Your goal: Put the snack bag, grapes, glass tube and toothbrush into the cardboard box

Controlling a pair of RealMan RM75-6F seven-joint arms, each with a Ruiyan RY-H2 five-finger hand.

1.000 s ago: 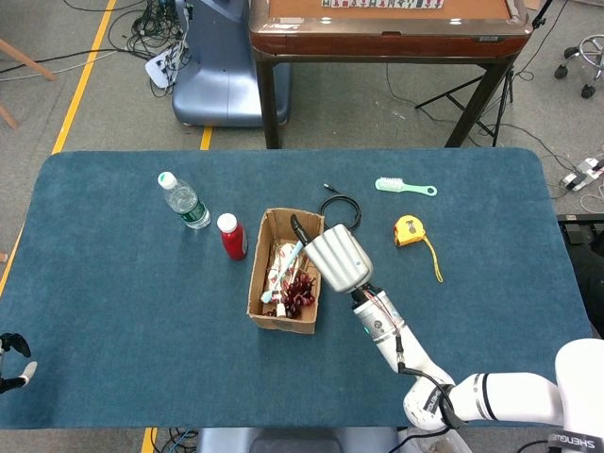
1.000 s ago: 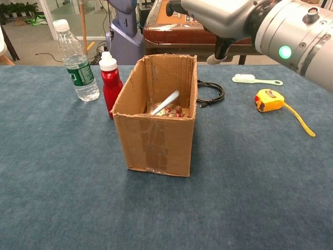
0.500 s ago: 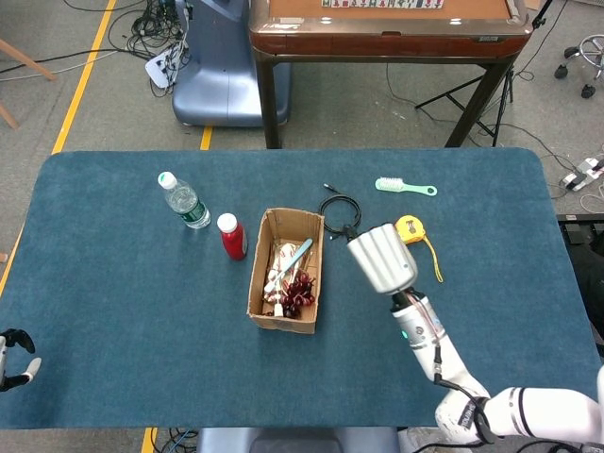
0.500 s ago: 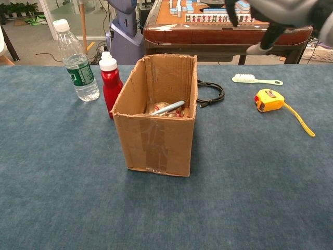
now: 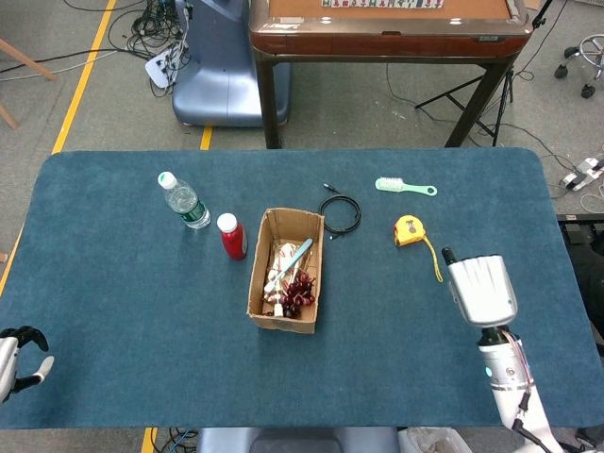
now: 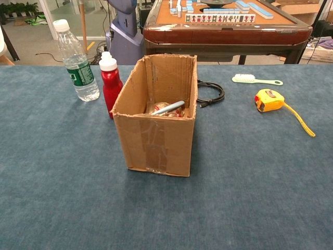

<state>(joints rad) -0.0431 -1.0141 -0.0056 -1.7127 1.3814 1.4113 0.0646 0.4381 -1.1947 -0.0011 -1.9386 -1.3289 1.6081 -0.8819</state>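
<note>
The cardboard box [image 5: 267, 313] [image 6: 156, 140] stands upright mid-table, open at the top. Inside lie dark red grapes [image 5: 300, 291], a white snack bag [image 5: 279, 267] and a light blue toothbrush [image 5: 298, 254] [image 6: 169, 108] leaning across them. I cannot make out the glass tube among the contents. My right hand [image 5: 481, 288] hovers well right of the box near the table's front, back upward, holding nothing. At the front left corner my left hand [image 5: 19, 351] hovers over the table, fingers apart and empty. Neither hand shows in the chest view.
A water bottle [image 5: 185, 202] [image 6: 76, 62] and a red bottle [image 5: 232, 236] [image 6: 110, 80] stand left of the box. Right of it lie a black cable [image 5: 340, 212] [image 6: 210, 94], a green brush [image 5: 404, 187] [image 6: 255, 79] and a yellow tape measure [image 5: 409, 230] [image 6: 269, 100].
My right hand pulled away from above the box, moving right and toward the table's front, and left the chest view. The toothbrush dropped lower into the box.
</note>
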